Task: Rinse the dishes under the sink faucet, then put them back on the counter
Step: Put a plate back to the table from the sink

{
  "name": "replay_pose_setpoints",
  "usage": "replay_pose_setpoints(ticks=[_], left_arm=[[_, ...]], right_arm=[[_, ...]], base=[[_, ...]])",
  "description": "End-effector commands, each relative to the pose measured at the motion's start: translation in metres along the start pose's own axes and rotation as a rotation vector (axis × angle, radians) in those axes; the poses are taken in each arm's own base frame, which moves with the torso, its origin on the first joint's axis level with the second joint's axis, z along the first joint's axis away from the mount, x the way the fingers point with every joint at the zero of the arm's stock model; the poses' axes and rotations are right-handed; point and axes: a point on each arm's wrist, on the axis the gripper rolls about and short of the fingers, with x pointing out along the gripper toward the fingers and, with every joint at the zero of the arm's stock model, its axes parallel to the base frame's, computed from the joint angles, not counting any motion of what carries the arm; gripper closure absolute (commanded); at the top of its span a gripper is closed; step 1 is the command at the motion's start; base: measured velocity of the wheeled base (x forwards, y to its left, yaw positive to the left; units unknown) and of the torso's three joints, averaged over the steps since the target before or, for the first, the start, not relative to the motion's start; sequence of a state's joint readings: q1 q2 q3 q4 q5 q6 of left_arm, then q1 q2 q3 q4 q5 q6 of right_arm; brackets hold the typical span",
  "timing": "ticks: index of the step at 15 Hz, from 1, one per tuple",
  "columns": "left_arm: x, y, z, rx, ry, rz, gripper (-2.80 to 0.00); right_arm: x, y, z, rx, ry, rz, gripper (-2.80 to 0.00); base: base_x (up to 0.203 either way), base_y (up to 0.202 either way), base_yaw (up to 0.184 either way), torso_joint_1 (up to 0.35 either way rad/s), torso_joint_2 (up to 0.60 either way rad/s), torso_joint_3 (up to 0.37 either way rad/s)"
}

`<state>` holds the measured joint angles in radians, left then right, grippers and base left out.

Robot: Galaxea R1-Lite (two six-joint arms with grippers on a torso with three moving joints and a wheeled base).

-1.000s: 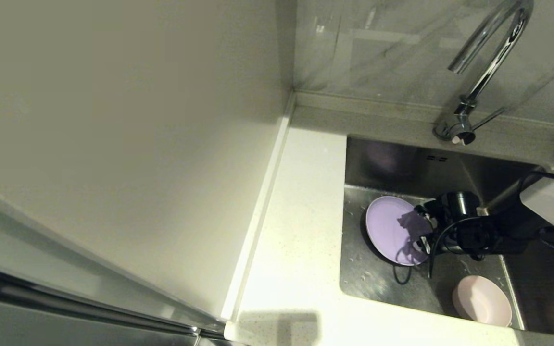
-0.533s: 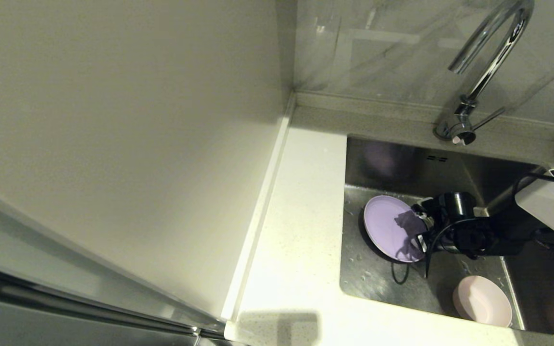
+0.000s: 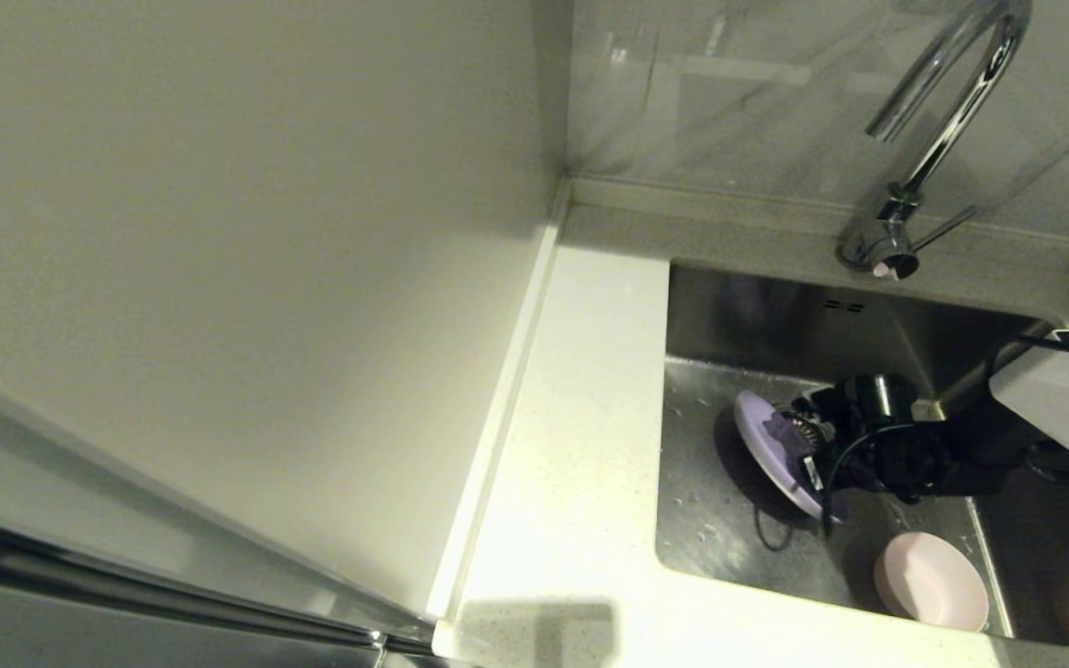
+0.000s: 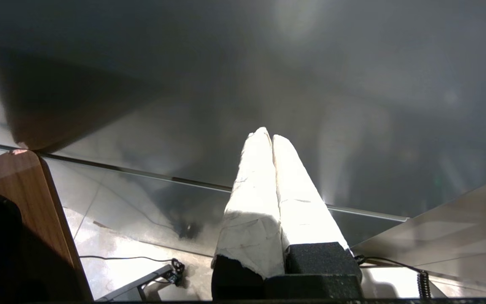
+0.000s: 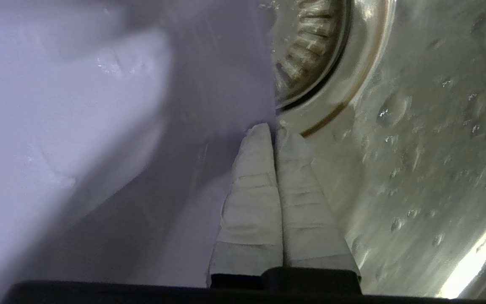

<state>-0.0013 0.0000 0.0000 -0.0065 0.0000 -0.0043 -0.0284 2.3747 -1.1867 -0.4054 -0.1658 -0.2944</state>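
In the sink (image 3: 711, 529), my right gripper (image 3: 802, 453) is shut on the rim of the lavender plate (image 3: 769, 443) and holds it tilted steeply on edge above the wet floor. In the right wrist view the plate (image 5: 99, 126) fills one side of the gripper (image 5: 274, 128), and the round drain strainer (image 5: 310, 55) shows on the other. The pale pink bowl (image 3: 930, 580) lies in the sink's near right corner. The chrome faucet (image 3: 947, 102) arches over the back rim, with no water running. The white mug is out of view. My left gripper (image 4: 270, 135) is shut on nothing, parked away from the sink.
The white counter (image 3: 572, 464) runs along the sink's left side, bounded by a raised edge strip (image 3: 497, 417) and a tall pale panel. The grey marbled wall stands behind the faucet. Water drops dot the basin floor.
The plate has swung from lying nearly flat, face up, to standing steeply on edge in my right gripper, uncovering the drain strainer. The bowl has not moved.
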Motion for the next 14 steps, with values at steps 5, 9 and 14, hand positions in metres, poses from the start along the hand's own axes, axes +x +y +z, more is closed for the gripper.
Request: replay_pose_setpoints(ticks=[5, 9, 14], left_arm=[[0.000, 0.000, -0.001, 0.000, 0.003, 0.001, 0.00], [0.000, 0.000, -0.001, 0.000, 0.002, 0.001, 0.00], [0.000, 0.000, 0.000, 0.000, 0.002, 0.001, 0.00]], right_arm=[[-0.002, -0.001, 0.002, 0.001, -0.020, 0.001, 0.00], [-0.013, -0.005, 0.009, 0.009, -0.065, -0.014, 0.00], [-0.038, -0.013, 0.016, 0.017, -0.102, -0.031, 0.00]], base=[[0.000, 0.000, 0.000, 0.000, 0.00, 0.000], [0.000, 0.000, 0.000, 0.000, 0.00, 0.000], [0.000, 0.000, 0.000, 0.000, 0.00, 0.000]])
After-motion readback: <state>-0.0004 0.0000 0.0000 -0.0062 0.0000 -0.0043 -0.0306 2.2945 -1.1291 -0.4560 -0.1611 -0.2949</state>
